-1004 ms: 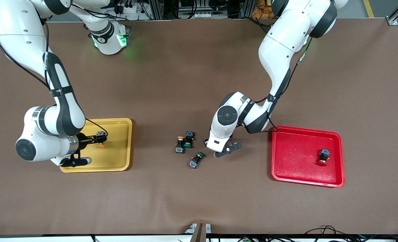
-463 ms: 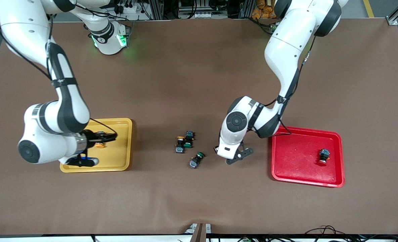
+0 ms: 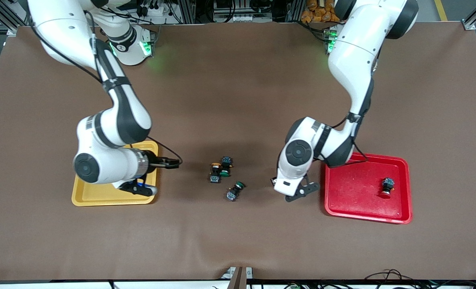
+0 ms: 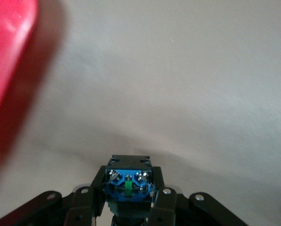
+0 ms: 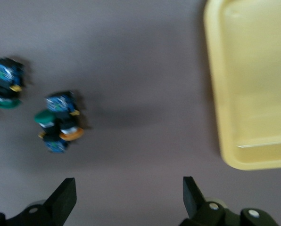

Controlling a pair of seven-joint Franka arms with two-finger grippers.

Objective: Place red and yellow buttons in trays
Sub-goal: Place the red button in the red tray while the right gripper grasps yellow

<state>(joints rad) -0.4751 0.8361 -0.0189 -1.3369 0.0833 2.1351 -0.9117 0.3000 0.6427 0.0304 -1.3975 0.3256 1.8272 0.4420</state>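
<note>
My left gripper (image 3: 300, 192) is shut on a black button with a blue end (image 4: 128, 181); its cap is hidden. It hangs over the table beside the red tray (image 3: 354, 196), whose rim shows in the left wrist view (image 4: 8, 56). A red-capped button (image 3: 386, 188) lies in that tray. My right gripper (image 3: 173, 162) is open and empty (image 5: 127, 197), over the table between the yellow tray (image 3: 101, 197) and a cluster holding an orange-capped button (image 3: 215, 165) (image 5: 70, 134). My right arm hides much of the yellow tray's inside.
A green-capped switch (image 3: 224, 173) touches the orange-capped one in the cluster, also seen in the right wrist view (image 5: 44, 117). A second green-capped switch (image 3: 234, 190) lies alone, nearer to the front camera. The brown table (image 3: 238, 100) is bare elsewhere.
My right gripper left the orange-capped button in the yellow tray and moved out toward the cluster. My left gripper moved with its button from beside the cluster toward the red tray.
</note>
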